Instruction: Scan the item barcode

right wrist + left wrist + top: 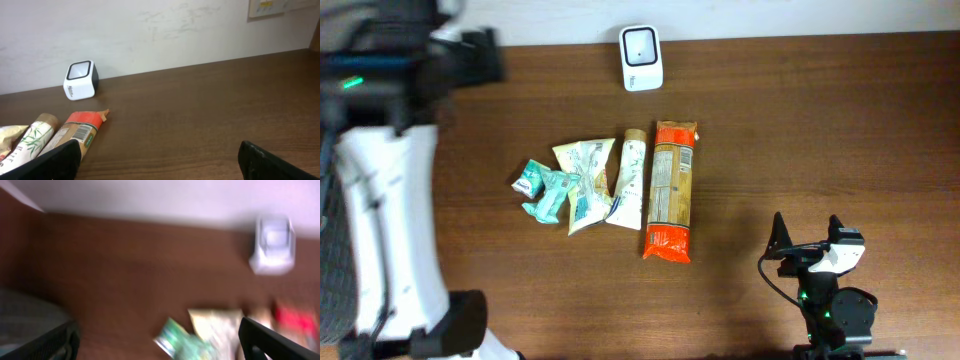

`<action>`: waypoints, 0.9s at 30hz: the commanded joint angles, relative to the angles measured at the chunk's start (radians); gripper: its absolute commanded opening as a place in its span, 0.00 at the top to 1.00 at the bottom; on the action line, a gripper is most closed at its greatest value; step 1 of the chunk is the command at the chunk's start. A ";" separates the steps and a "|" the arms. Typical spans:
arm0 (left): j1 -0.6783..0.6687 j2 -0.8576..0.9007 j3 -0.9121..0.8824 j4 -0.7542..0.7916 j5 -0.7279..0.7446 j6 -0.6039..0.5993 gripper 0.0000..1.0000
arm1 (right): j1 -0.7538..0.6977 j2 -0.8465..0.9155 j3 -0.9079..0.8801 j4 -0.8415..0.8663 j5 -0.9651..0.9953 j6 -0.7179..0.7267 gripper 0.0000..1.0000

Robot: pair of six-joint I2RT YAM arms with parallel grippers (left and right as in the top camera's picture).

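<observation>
The white barcode scanner (641,58) stands at the table's far edge, also in the left wrist view (272,244) and right wrist view (81,80). Four items lie in a row mid-table: a green packet (542,188), a cream pouch (585,182), a tube (629,180) and an orange-red pack (671,190) with a barcode showing. My left gripper (160,347) is open and empty above the table, with the green packet (175,340) blurred below it. My right gripper (810,240) is open and empty at the near right, apart from the pack (75,132).
The left arm (390,150) rises along the table's left side, blurred by motion. A wall runs behind the scanner. Bare wood lies to the right of the items and in front of the right gripper (165,165).
</observation>
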 commanded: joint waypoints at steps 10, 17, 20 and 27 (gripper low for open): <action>0.864 0.200 0.094 -0.048 0.085 -0.142 0.11 | -0.008 -0.006 -0.008 -0.003 0.002 0.003 0.01; 0.944 0.531 0.094 -0.021 0.125 -0.105 0.16 | -0.008 -0.006 -0.008 -0.003 0.002 0.003 0.02; 0.942 0.639 0.094 -0.001 0.124 -0.080 0.16 | -0.008 -0.006 -0.008 -0.003 0.002 0.003 0.01; 0.917 0.777 0.094 0.068 0.143 -0.009 0.16 | -0.008 -0.006 -0.008 -0.003 0.002 0.003 0.01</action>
